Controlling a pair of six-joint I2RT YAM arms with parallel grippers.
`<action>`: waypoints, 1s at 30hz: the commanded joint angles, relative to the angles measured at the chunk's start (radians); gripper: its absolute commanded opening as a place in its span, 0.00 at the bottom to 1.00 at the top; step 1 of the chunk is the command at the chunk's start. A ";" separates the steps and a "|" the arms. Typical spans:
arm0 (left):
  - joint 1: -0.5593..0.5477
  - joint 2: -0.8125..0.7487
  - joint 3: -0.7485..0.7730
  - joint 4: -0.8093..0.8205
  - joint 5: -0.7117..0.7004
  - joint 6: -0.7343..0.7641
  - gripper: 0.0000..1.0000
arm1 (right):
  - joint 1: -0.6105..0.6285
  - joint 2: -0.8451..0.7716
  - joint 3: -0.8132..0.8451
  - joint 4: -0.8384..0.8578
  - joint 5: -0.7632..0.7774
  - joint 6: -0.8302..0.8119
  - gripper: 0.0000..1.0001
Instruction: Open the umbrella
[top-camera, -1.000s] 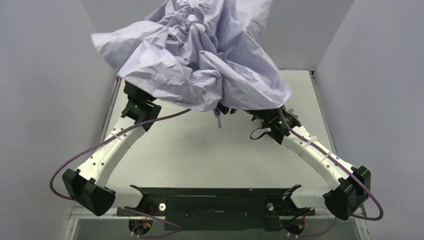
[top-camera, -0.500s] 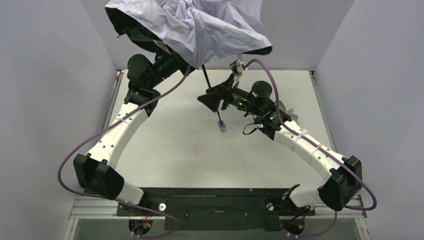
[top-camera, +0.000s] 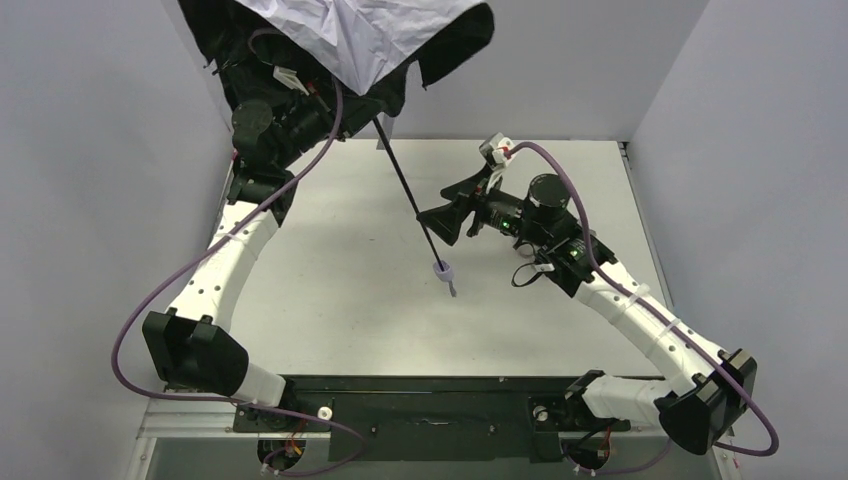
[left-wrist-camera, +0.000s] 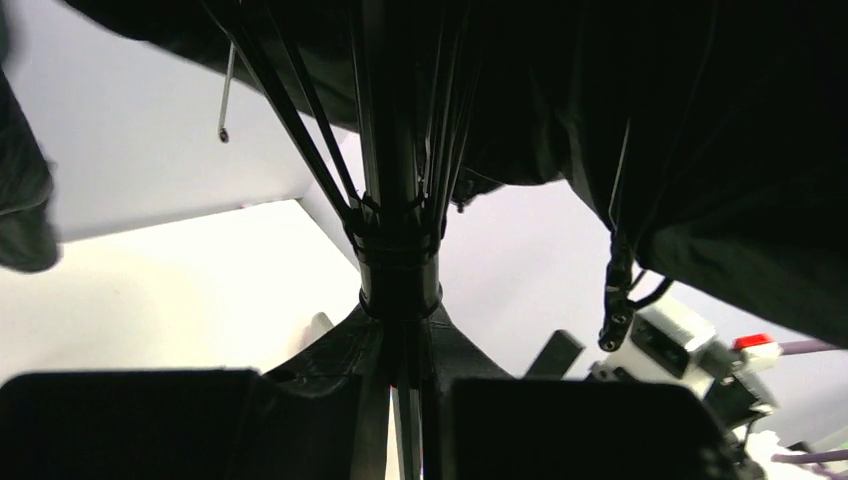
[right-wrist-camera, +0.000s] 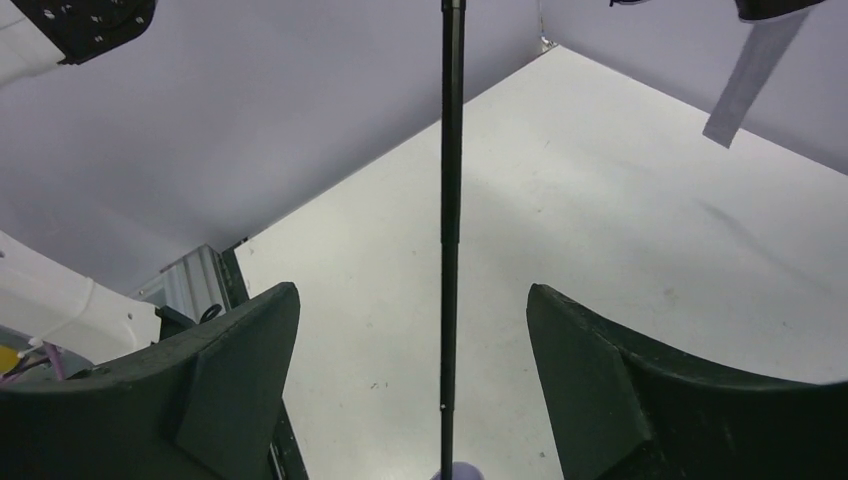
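Overhead, the umbrella (top-camera: 360, 35) hung high at the far-left corner of the enclosure, its crinkled lavender canopy (top-camera: 345, 20) only partly spread and showing its black underside along the rim. From beneath the fabric the thin black shaft (top-camera: 410, 200) ran down on a slant toward the middle of the white table (top-camera: 330, 310), ending in the small lavender handle (top-camera: 443, 269), which hung well above the tabletop. The left gripper (left-wrist-camera: 405, 425) was clenched on the umbrella just under the canopy: in its wrist view the 2 dark fingers (left-wrist-camera: 130, 420) pressed in from either side of the shaft, directly below the black collar (left-wrist-camera: 398, 275) where the ribs (left-wrist-camera: 300, 120) gathered. The right gripper (right-wrist-camera: 410, 300) stood released, its jaws spread wide with the shaft running upright between them and touching neither finger (right-wrist-camera: 240, 380). From above, that gripper (top-camera: 432, 222) pointed leftward at the lower part of the shaft, a little above the handle. A pale fabric tab (right-wrist-camera: 745, 80) dangled from the canopy edge at the top right of the right wrist view. Purple cables (top-camera: 160, 300) looped along both arms.
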 joint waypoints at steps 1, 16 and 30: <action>0.003 -0.029 0.009 0.097 0.011 -0.135 0.00 | 0.002 0.038 -0.015 0.004 -0.034 0.043 0.80; 0.023 -0.060 0.041 -0.060 0.130 -0.205 0.00 | -0.119 -0.034 0.236 -0.082 0.024 -0.243 0.82; -0.043 -0.139 -0.028 -0.252 0.057 -0.443 0.00 | 0.092 -0.256 -0.086 -0.073 0.133 -1.208 0.88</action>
